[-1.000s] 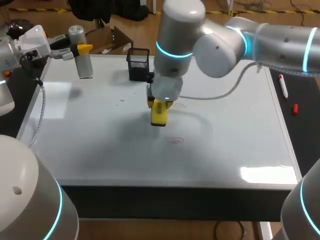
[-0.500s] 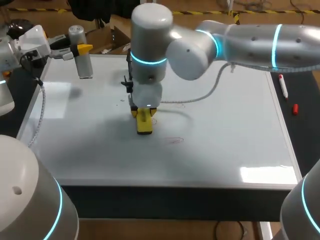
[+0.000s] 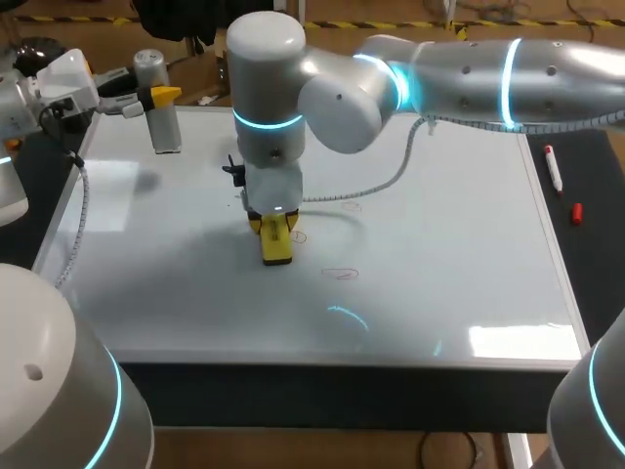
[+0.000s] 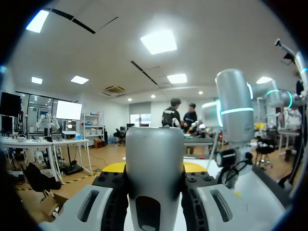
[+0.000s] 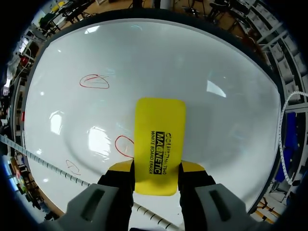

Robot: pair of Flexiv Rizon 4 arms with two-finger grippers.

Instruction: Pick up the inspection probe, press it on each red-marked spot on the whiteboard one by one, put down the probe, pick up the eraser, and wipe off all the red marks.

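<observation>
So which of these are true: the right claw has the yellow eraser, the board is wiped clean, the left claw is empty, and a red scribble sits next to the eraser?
1. The right gripper holds the yellow eraser. True.
2. The whiteboard is wiped clean. False: three red marks show on it.
3. The left gripper is empty. False: its fingers grip the silver probe.
4. One red mark lies close beside the eraser. True.

Black printed lettering on the yellow eraser (image 5: 159,144), lengthwise.
</observation>
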